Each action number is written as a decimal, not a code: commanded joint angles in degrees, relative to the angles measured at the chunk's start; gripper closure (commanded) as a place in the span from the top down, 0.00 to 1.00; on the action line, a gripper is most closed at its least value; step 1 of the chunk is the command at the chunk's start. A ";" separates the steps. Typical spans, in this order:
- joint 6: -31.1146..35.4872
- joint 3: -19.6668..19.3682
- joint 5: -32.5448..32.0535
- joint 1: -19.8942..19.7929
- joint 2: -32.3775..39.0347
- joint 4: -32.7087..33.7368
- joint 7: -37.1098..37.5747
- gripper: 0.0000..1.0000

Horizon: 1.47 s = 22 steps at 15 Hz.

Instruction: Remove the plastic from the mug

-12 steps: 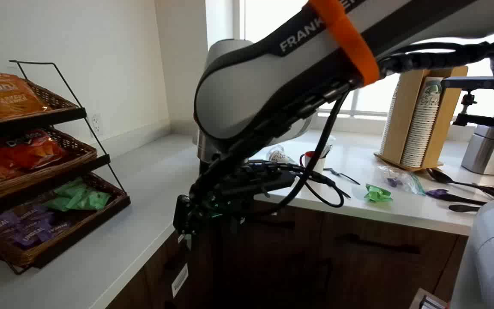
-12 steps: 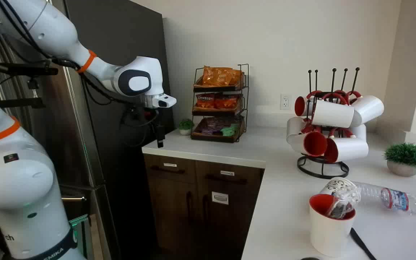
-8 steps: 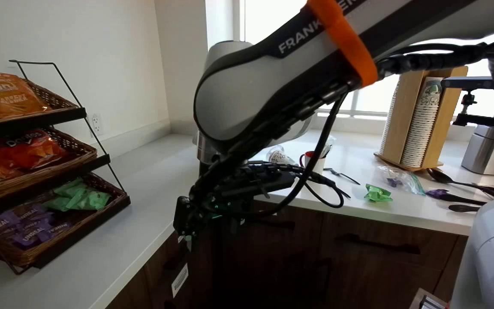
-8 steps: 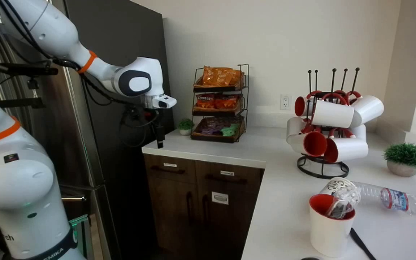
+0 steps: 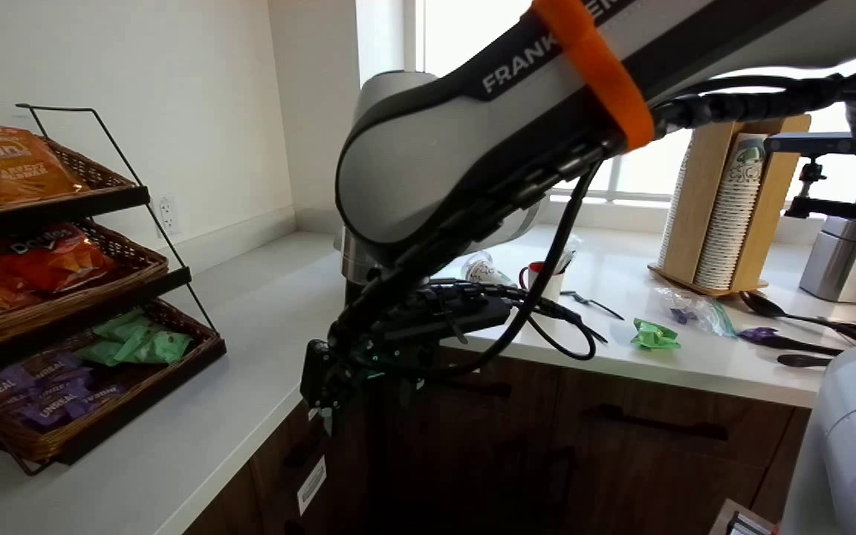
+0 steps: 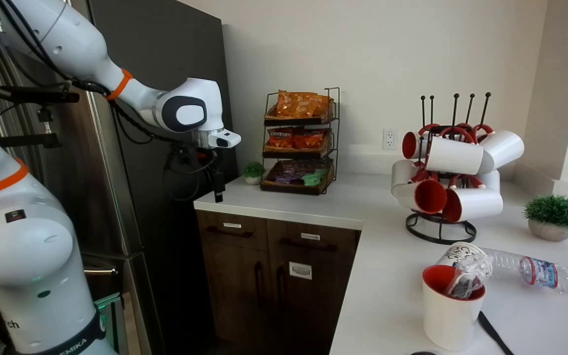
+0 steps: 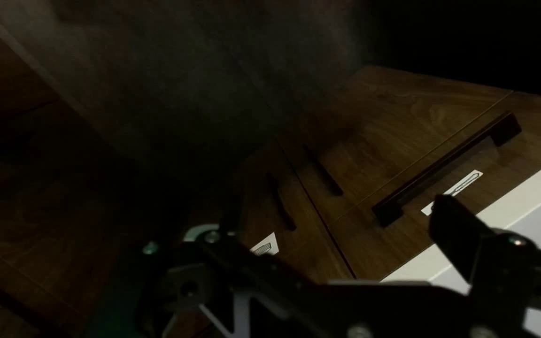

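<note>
The mug (image 6: pixel 449 324) stands upright on the counter (image 6: pixel 387 291), white outside and red within, and the plastic (image 6: pixel 472 272) is in it, clear and crumpled, poking up past the rim. Just behind, in an exterior view, I can see a paper cup (image 6: pixel 452 253) and a bottle (image 6: pixel 540 271) lying on its side; a black utensil (image 6: pixel 494 334) lies beside the mug. The gripper (image 7: pixel 341 211) hangs well apart from all this, out past the counter's edge, pointing down. In the wrist view its fingers (image 7: pixel 456 225) are spread wide, with nothing in their grasp and wooden cabinet fronts (image 7: pixel 369 155) beyond the gap. Over by the fridge (image 6: pixel 170 54), a stand (image 6: pixel 294 155) of snack bags (image 6: pixel 296 104) sits on the counter, and a rack (image 6: pixel 441 241) nearer the mug holds more mugs (image 6: pixel 454 155) with red handles. A green wrapper (image 5: pixel 655 334) lies near the counter's edge.
</note>
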 commanded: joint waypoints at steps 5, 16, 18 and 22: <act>2.18 0.18 -1.23 -1.47 1.30 0.95 2.50 1.00; 7.78 -10.04 -17.79 -22.03 8.07 14.38 15.86 1.00; 8.73 -11.89 -19.90 -24.61 9.34 15.81 19.15 1.00; 9.58 -14.74 -21.90 -25.45 9.73 15.66 20.89 1.00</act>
